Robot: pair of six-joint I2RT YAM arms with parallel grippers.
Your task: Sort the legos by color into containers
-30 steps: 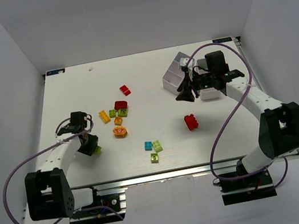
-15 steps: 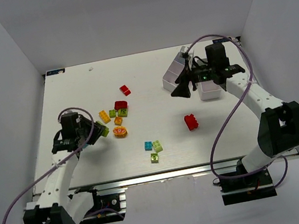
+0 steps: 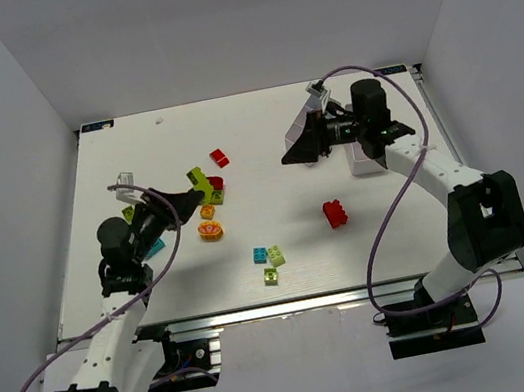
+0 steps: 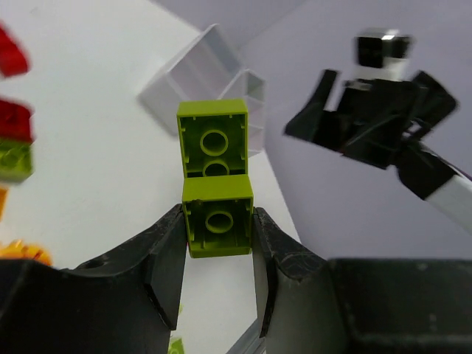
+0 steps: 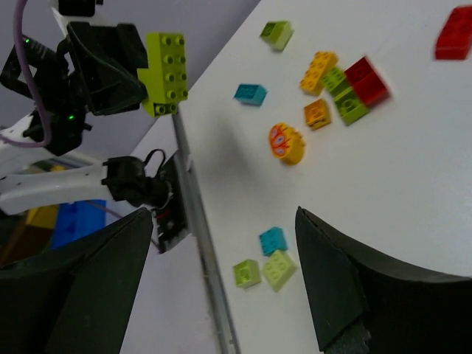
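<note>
My left gripper [image 3: 190, 190] is raised above the table's left side and shut on a lime double-height brick [image 4: 215, 177] [image 3: 198, 179]. The brick sticks out past the fingertips [image 4: 168, 243], hollow underside toward the wrist camera. My right gripper [image 3: 293, 153] hangs open and empty just left of the white containers [image 3: 312, 114], jaws wide apart in its wrist view. On the table lie loose legos: a red one [image 3: 220, 158], a dark red one [image 3: 214, 182], an orange round piece [image 3: 210, 229], a cyan one [image 3: 260, 254], lime ones [image 3: 276, 255] and a red one [image 3: 335, 212].
A second white container [image 3: 368, 166] shows partly under the right arm. A cyan brick [image 3: 154, 245] and a small green brick [image 3: 129, 213] lie beside the left arm. The table's near edge rail [image 5: 193, 214] runs close to the lime pair [image 5: 279, 269].
The left arm has risen and swung right with the lime brick. The right gripper has opened wide and moved slightly left.
</note>
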